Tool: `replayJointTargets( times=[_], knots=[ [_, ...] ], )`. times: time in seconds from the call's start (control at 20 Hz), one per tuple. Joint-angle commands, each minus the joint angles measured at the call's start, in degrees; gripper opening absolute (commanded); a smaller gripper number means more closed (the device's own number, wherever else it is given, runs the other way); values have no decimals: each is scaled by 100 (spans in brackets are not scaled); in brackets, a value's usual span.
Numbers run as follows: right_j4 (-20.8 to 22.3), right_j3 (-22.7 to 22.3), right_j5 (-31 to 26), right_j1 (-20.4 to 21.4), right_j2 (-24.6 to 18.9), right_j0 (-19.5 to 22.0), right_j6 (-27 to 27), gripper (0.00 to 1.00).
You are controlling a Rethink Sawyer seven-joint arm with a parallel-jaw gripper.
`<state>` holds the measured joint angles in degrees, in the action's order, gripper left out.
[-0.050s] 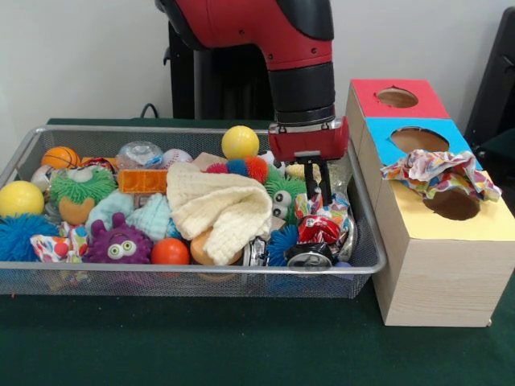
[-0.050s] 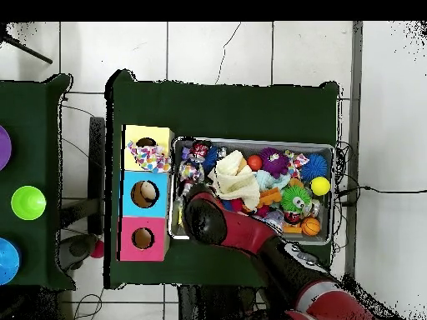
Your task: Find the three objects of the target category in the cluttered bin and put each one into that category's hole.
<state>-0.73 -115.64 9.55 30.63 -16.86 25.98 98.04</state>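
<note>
Green cloth covers the desk. Toward its front edge, the mesh bin (image 1: pixel 24 153) is full of toys, cloths and crushed cans (image 1: pixel 315 241). Beside it, a patterned cloth (image 1: pixel 438 173) hangs half into the wooden box's yellow hole (image 1: pixel 456 205), so sorting looks barely begun. Farther back, the claw (image 1: pixel 317 195) dips among cans; its grip cannot be judged.

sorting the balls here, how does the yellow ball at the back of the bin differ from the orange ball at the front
The yellow ball looks larger than the orange ball. The yellow ball sits high on the clutter, fully exposed, near the pincer; the orange ball is low against the mesh bin front, wedged between the purple googly-eyed toy and the cream cloth. Both are smooth, plain and round.
</note>
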Motion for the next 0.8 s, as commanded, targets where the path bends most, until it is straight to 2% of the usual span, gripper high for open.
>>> replayJointTargets(
  times=[0.05,0.4,0.8],
  knots=[
    [160,553,-954,349,446,-208,194,0],
    [109,401,-2053,1096,380,-56,153,0],
    [131,689,-3606,1859,576,-201,139,0]
  ],
)
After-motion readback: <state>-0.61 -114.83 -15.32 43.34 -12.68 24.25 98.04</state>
